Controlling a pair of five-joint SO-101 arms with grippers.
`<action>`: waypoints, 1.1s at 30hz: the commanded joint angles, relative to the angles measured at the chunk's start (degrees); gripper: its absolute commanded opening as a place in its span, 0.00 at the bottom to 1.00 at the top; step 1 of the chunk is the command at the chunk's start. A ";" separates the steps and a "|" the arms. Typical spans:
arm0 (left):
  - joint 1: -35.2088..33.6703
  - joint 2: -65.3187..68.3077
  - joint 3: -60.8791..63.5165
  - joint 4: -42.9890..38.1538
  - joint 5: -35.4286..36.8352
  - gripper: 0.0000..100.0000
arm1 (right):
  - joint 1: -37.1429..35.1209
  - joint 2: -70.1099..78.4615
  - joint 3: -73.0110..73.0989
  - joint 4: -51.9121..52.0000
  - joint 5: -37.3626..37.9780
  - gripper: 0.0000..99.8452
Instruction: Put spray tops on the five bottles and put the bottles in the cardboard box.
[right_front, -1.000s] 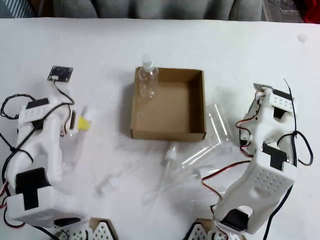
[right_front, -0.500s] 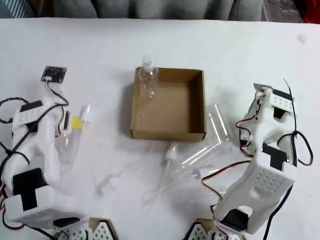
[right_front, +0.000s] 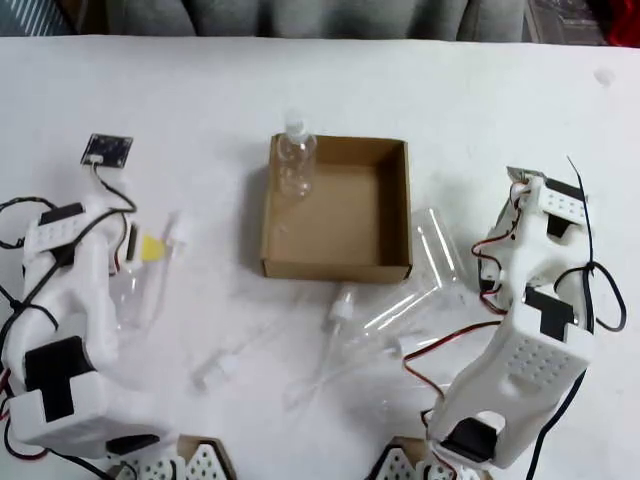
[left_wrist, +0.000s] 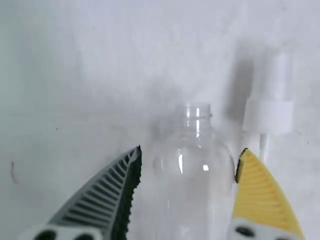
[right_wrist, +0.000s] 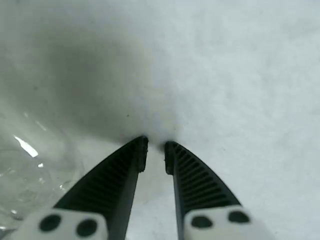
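Left gripper (left_wrist: 187, 156) released, low over desk (right_front: 400, 80) at left, jaws spread either side of uncapped bottle (left_wrist: 192, 167) lying there; yellow jaw touching its side, grey jaw just beside. Loose spray top (left_wrist: 268, 112) just right of bottle neck. Right gripper (right_wrist: 155, 146) at right, clenched to narrow slit, holding nothing. Cardboard box (right_front: 335, 268) at centre; capped bottle (right_front: 297, 160) in far-left corner. Two empty bottles (right_front: 435, 245) lying near box's near-right corner.

Bottle (right_front: 297, 160) stands in cardboard box (right_front: 335, 268) corner; spray top (right_front: 342, 308) nearby.
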 joint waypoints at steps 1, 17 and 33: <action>0.40 -0.04 -0.35 0.35 -6.95 0.28 | -2.33 0.48 0.44 -0.92 0.88 0.02; 1.98 0.13 0.18 -0.35 -5.36 0.06 | -2.24 0.48 0.53 -0.92 0.88 0.02; 1.01 -0.22 0.35 -0.53 -4.75 0.08 | -2.68 0.48 0.35 -0.92 0.88 0.02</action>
